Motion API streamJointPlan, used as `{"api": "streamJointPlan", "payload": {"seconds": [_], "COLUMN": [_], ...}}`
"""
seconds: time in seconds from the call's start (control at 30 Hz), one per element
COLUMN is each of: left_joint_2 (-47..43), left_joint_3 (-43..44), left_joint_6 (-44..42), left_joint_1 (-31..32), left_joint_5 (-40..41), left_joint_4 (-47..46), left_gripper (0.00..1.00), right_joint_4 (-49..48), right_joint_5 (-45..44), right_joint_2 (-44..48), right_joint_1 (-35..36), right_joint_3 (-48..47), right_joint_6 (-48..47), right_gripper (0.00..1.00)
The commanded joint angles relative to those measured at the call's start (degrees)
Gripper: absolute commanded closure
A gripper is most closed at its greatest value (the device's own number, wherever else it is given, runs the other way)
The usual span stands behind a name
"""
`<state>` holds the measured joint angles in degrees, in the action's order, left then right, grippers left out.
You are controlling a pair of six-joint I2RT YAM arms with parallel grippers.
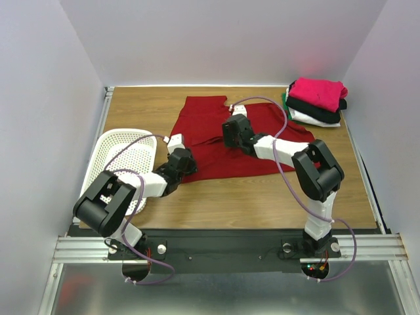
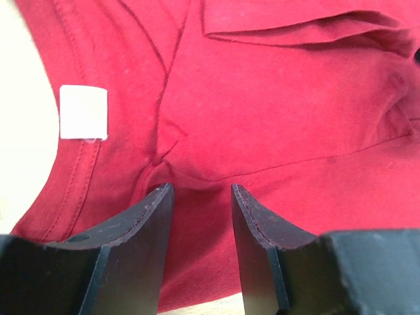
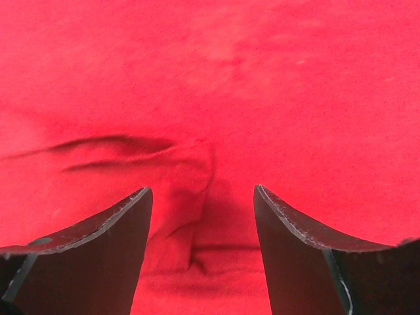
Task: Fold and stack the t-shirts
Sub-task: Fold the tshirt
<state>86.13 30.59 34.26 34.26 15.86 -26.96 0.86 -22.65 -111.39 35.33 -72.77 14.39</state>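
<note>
A large dark red t-shirt (image 1: 216,141) lies spread on the table's middle, partly folded, with its white neck label (image 2: 83,112) in the left wrist view. My left gripper (image 1: 179,159) is low over the shirt's near-left edge, jaws open, with red cloth (image 2: 275,118) puckered just ahead of the fingertips (image 2: 149,203). My right gripper (image 1: 231,132) is over the shirt's middle, open, with a raised ridge of red cloth (image 3: 190,177) between the fingers. Folded shirts are stacked at the back right: bright pink (image 1: 319,92) on top, then black (image 1: 315,107), white (image 1: 316,119) and a green edge (image 1: 286,100).
A white perforated plastic basket (image 1: 115,154) stands at the table's left edge beside my left arm. White walls close in the left, back and right sides. Bare wood (image 1: 262,197) lies in front of the shirt.
</note>
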Motion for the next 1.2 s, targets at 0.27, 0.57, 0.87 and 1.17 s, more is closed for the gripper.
{"api": "streamJointPlan", "payload": {"seconds": [0.27,0.57,0.87,1.17], "left_joint_2": [5.18,15.20,20.48,25.14], "left_joint_3": [13.79,23.55,28.91,34.80], "left_joint_6": [-3.85,-4.46,-5.61,-7.63], "left_joint_1": [0.89,2.92,3.00,2.48], "left_joint_5": [-3.38,-7.24,-5.93,-2.33], "left_joint_4": [1.03,0.86,1.30,4.37], "left_gripper": [0.49,0.50,0.50,0.50], "right_joint_4": [-5.61,-6.22,-6.84,-7.28], "right_joint_5": [10.88,10.00,10.44,10.79], "right_joint_2": [6.54,7.33,7.68,7.95], "right_joint_1": [0.09,0.09,0.09,0.09], "right_joint_3": [9.22,11.51,12.65,13.36], "right_joint_6": [1.51,1.87,1.95,1.95], "right_gripper": [0.32,0.32,0.32,0.32]}}
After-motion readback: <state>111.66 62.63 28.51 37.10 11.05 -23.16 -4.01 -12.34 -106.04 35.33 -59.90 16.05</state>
